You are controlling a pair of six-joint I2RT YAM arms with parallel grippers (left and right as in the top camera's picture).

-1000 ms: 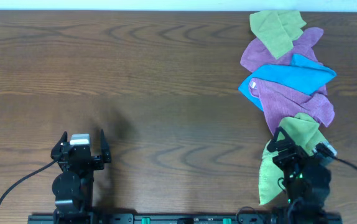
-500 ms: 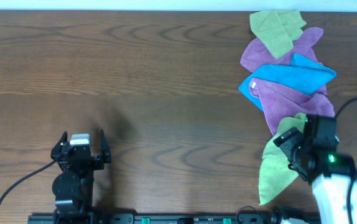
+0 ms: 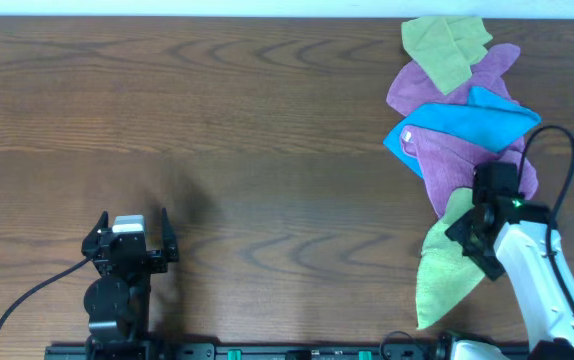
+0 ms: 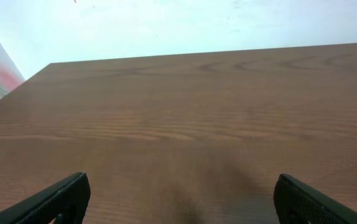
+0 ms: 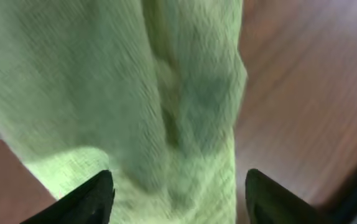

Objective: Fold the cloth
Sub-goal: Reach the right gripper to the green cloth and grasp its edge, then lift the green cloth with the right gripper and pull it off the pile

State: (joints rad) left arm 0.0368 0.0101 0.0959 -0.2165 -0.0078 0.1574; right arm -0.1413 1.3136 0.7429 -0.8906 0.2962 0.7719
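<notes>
The lime-green cloth [image 3: 439, 272] lies crumpled at the front right of the table, its far end on top of a purple cloth. It fills most of the right wrist view [image 5: 135, 106]. My right gripper [image 3: 475, 232] hangs over the cloth's right side with its fingers open on either side of a raised fold [image 5: 177, 199]. My left gripper [image 3: 130, 232] is open and empty at the front left, above bare wood [image 4: 178, 199].
A pile of cloths lies at the back right: an olive-green cloth [image 3: 445, 45], two purple cloths [image 3: 437, 90] and a blue cloth [image 3: 472, 122]. The table's front edge runs just behind both arm bases.
My right arm has swung out from its base toward the far side and now stands over the lime-green cloth. The cloth has shifted slightly. The left arm has not moved.
</notes>
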